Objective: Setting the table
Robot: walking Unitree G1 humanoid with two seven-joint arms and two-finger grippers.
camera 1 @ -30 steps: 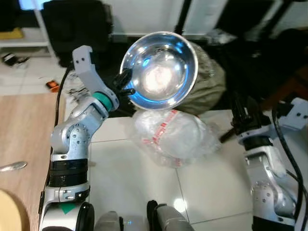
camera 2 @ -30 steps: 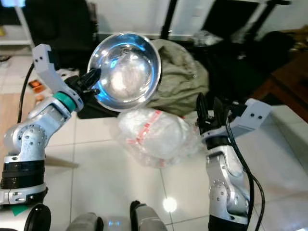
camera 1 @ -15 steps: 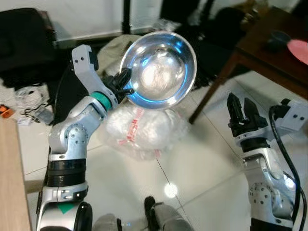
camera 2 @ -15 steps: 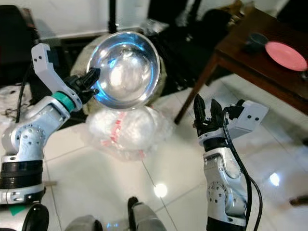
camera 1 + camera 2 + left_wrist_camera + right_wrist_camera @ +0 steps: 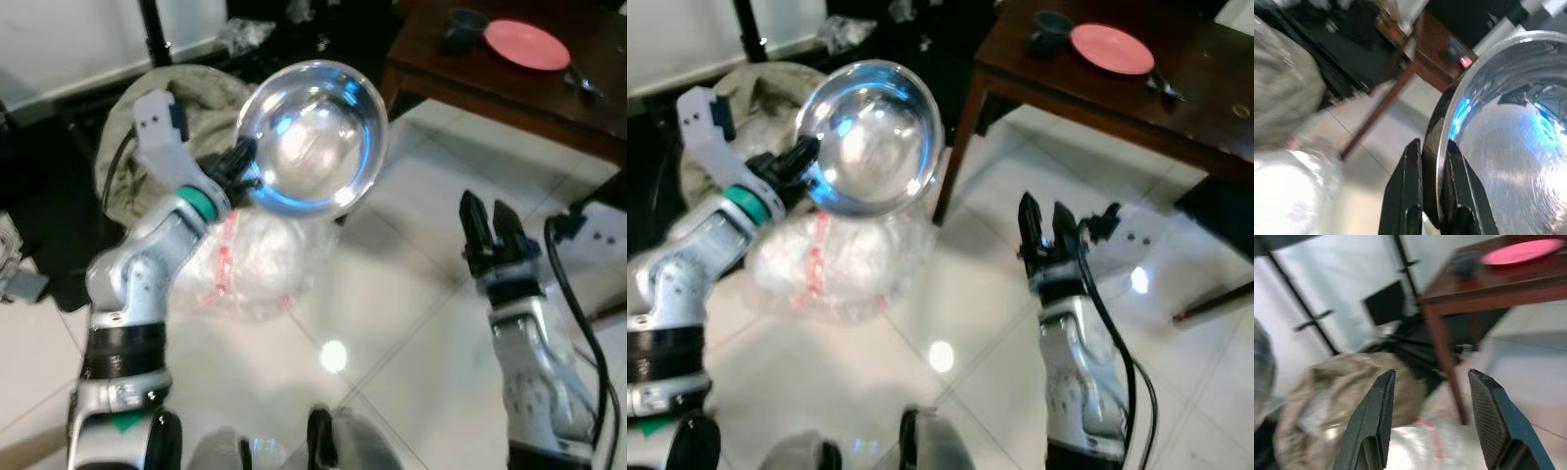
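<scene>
Left eye view had swung right: the table (image 5: 509,83) with its pink plate (image 5: 526,44) came in, far right. My left gripper (image 5: 1426,196) kept pinching the bowl (image 5: 312,137) rim up high. My right gripper (image 5: 1430,426) was spread, empty. Almost there.

The bowl (image 5: 312,137) is polished, mirror-bright metal, and the bag (image 5: 245,264) at its six o'clock is crinkled clear plastic with red print. At ten o'clock lies a matt, rumpled olive cloth (image 5: 137,127). The floor (image 5: 392,323) is glossy white tile, the table (image 5: 1136,88) dark smooth wood bearing a matt pink plate (image 5: 1110,48).
</scene>
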